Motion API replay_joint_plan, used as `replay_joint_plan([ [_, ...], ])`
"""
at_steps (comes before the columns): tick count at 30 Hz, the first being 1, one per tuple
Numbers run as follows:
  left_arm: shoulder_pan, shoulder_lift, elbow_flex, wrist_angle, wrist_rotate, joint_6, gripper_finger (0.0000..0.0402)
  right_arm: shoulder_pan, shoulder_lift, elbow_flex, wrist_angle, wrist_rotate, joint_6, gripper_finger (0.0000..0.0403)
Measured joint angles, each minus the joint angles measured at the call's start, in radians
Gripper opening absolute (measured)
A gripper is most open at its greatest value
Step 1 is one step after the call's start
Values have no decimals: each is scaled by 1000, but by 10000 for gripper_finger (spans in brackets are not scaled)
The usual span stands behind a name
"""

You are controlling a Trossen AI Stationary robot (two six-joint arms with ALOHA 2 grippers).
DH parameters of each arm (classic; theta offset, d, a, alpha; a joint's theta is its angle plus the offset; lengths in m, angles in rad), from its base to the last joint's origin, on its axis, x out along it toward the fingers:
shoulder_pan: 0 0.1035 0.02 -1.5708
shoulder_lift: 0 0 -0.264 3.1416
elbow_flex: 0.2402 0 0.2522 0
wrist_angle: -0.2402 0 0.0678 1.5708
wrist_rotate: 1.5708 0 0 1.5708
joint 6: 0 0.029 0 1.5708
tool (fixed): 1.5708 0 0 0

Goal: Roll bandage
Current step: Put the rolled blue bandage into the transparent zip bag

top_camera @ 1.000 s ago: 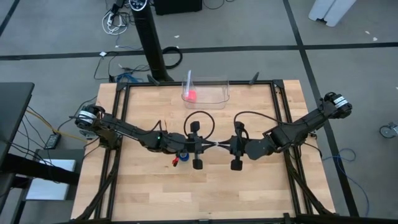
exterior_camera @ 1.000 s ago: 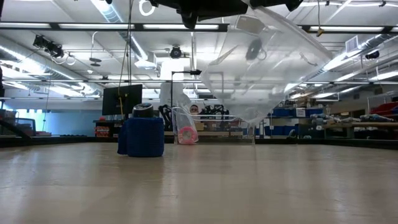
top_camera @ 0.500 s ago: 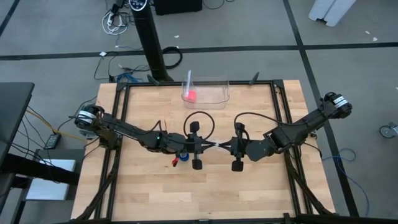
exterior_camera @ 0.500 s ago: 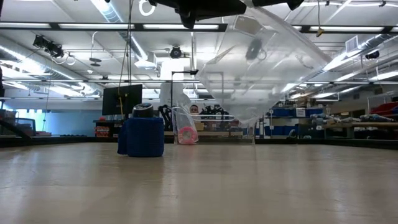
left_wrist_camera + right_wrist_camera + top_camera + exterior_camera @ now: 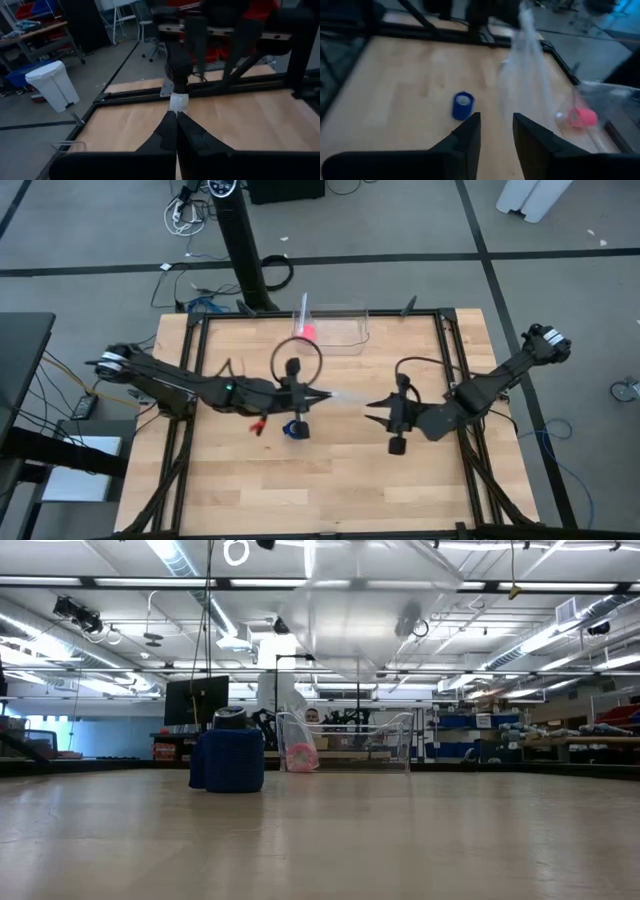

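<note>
Right claw [image 5: 372, 406] now parted, empty.

A clear plastic bag [image 5: 345, 396] hangs above the wooden tabletop [image 5: 330, 480]. A clear container [image 5: 335, 328] sits at the tabletop's far edge with a small pink object [image 5: 309, 331] inside.

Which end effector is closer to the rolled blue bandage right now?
Left. The left end effector hovers high above the bandage; the right end effector is farther away, across the table.
</note>
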Motion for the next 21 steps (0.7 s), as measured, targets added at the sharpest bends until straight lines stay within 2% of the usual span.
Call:
replay_joint_plan([
  [3, -2, -62, 0, -44, 3, -1, 0, 42, -40, -18, 25, 24, -10, 114],
  [7, -21, -145, 0, -104, 2, 1, 0, 77, -95, -104, 171, 106, -68, 107],
  [12, -58, -225, 0, -119, 11, 26, 0, 80, -120, -252, 518, 127, -210, 104],
  [18, -106, -278, 0, -118, 13, 70, 0, 52, -96, -409, 1039, 118, -419, 109],
  [21, -115, -278, 0, -113, -2, 85, 0, 27, -80, -450, 1184, 76, -479, 109],
])
